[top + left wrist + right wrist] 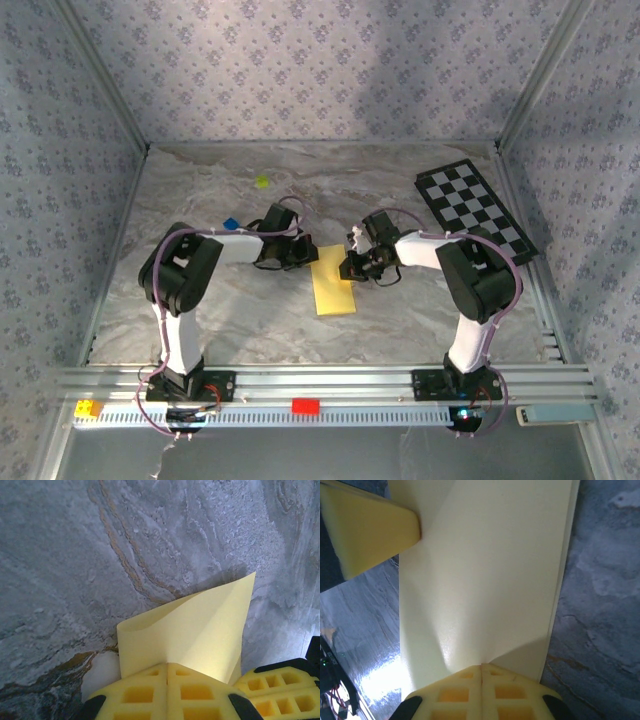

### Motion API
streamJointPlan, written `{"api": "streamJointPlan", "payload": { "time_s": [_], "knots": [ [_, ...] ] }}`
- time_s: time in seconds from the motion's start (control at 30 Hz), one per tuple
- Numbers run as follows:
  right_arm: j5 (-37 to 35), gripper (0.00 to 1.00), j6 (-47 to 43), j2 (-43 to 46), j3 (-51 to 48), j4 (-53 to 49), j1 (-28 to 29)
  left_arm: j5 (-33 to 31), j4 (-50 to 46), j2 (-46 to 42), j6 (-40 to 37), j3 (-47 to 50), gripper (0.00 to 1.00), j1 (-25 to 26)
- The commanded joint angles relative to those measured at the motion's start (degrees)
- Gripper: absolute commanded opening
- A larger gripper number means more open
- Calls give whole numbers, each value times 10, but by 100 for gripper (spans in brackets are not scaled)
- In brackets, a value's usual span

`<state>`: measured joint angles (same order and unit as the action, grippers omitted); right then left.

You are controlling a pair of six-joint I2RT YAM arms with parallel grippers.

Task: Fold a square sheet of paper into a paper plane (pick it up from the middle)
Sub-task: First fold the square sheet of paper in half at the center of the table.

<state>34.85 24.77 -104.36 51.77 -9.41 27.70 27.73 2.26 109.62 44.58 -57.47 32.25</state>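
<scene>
The square sheet of paper (334,285) is yellow and lies folded into a narrow rectangle on the marble table, between the two arms. My left gripper (304,256) is shut on its far left edge; in the left wrist view the paper (195,630) curls up out of the closed pads (167,666). My right gripper (351,268) is shut on the right edge, and the sheet (485,580) creases outward from its pinched pads (481,668). The left gripper's fingers (367,527) touch the sheet's opposite side. The paper plane is not made yet.
A black-and-white checkered board (475,210) lies at the back right. A small yellow-green block (262,182) and a blue block (229,225) sit behind the left arm. Red (305,406) and yellow (88,408) blocks rest on the front rail. Patterned walls enclose the table.
</scene>
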Motion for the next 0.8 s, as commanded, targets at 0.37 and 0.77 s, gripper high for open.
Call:
{"api": "streamJointPlan", "payload": {
  "time_s": [0.37, 0.77],
  "knots": [
    [-119, 0, -10, -45, -43, -89, -11, 0, -29, -39, 6, -12, 0, -6],
    [-117, 0, -8, -48, -44, -86, -11, 18, -45, 17, -16, -51, 1, -4]
  ]
}}
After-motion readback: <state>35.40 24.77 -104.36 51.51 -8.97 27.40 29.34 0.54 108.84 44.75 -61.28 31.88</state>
